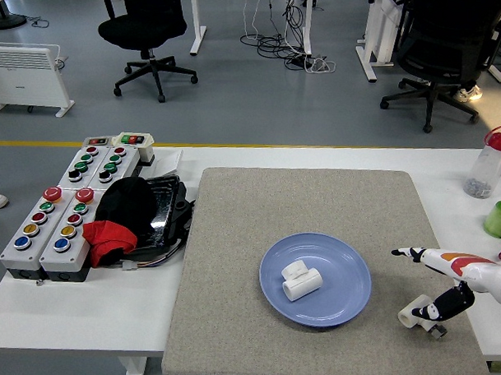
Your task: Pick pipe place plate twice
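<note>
We see one pipe fitting (pixel 301 281) on the plate (pixel 349 301); the second pipe (pixel 416 312) waits on the mat, our right hand (pixel 441 284) open beside it, holding nothing.

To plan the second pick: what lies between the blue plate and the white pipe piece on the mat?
Only bare grey mat lies between the blue plate and the loose pipe piece, as the head view shows.

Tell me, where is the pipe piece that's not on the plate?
The loose pipe fitting lies on the grey mat, right of the blue plate, beside the right hand.
</note>
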